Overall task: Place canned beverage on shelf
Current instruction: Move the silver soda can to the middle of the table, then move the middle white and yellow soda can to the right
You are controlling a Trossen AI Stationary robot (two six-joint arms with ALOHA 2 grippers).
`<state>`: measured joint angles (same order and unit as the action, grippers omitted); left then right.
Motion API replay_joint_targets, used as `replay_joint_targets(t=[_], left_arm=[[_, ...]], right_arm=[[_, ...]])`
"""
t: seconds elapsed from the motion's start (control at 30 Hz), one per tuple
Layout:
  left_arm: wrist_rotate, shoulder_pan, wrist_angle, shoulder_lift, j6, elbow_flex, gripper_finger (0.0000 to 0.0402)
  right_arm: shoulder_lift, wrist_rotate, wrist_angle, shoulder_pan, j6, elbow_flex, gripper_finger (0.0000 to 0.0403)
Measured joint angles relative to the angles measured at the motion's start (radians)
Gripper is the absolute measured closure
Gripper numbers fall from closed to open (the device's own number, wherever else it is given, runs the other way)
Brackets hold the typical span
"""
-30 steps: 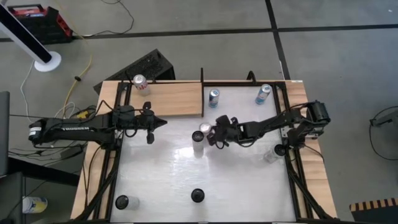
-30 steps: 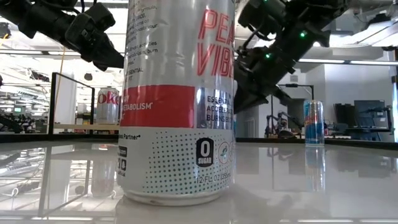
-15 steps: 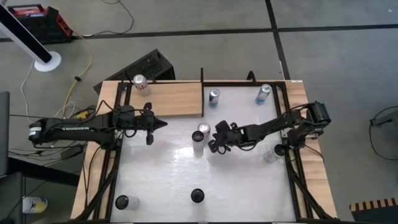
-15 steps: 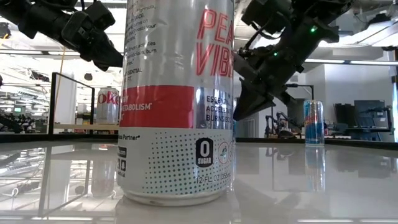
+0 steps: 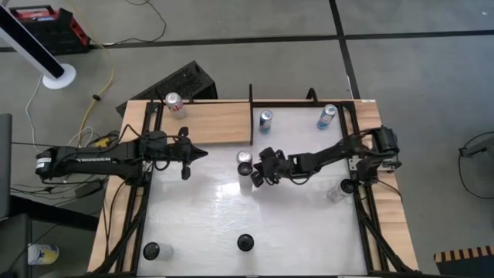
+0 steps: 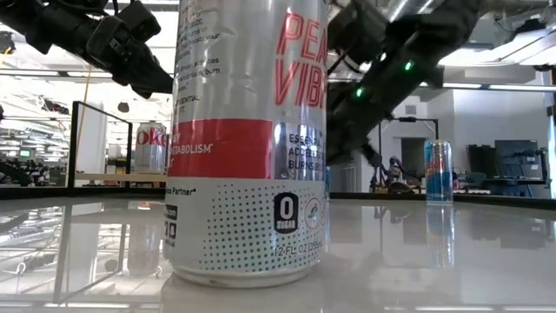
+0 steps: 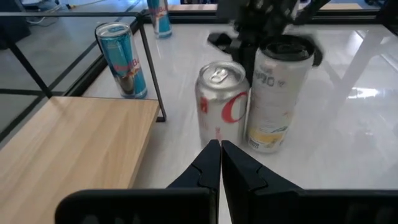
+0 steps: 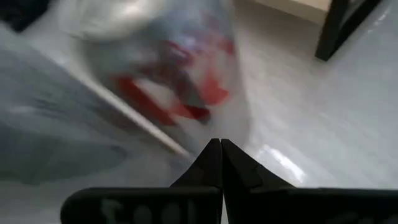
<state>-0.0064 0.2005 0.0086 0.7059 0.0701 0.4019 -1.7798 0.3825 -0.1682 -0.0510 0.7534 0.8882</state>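
Since a moment ago the right pincer (image 5: 256, 174) has slid in beside the silver can (image 5: 245, 160), which stands upright mid-counter (image 5: 293, 232) against a taller white can (image 5: 245, 179). Its fingers are pressed together, seemingly touching the cans. The shelf (image 5: 216, 123) lies beyond; the left pincer (image 5: 202, 154), also together, hovers farther off.

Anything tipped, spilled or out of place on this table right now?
Nothing stands out. Every can stands upright, nothing spilled. One red-and-silver can sits on the shelf. The right gripper, fingers shut, is beside a silver can and a taller black-topped can; the left gripper, also shut, hangs by the shelf.
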Motion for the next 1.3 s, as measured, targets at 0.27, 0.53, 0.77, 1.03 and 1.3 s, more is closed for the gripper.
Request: replay_joint_targets(t=[0.27,0.53,0.77,1.03,1.3], left_arm=[[-0.001,0.0,-0.014,0.0,0.007,0.0,0.0402],[0.0,0.0,-0.021,0.0,0.007,0.0,0.0402],[0.079,-0.004,0.019,0.0,-0.033,-0.026,0.0402],[0.039,-0.106,0.422,0.07,-0.17,-0.235,0.0402],[-0.18,-0.271,0.652,0.337,-0.147,-0.238,0.0402]], right_arm=[[-0.093,-0.048,-0.12,0.045,-0.072,-0.001,0.0383],[-0.068,-0.087,-0.134,0.035,-0.13,0.0,0.0383],[0.022,-0.037,-0.087,-0.029,-0.163,0.0,0.0383],[0.103,0.117,-0.024,-0.14,-0.163,0.001,0.0382],[0.088,0.117,-0.018,-0.142,-0.159,0.0,0.0382]])
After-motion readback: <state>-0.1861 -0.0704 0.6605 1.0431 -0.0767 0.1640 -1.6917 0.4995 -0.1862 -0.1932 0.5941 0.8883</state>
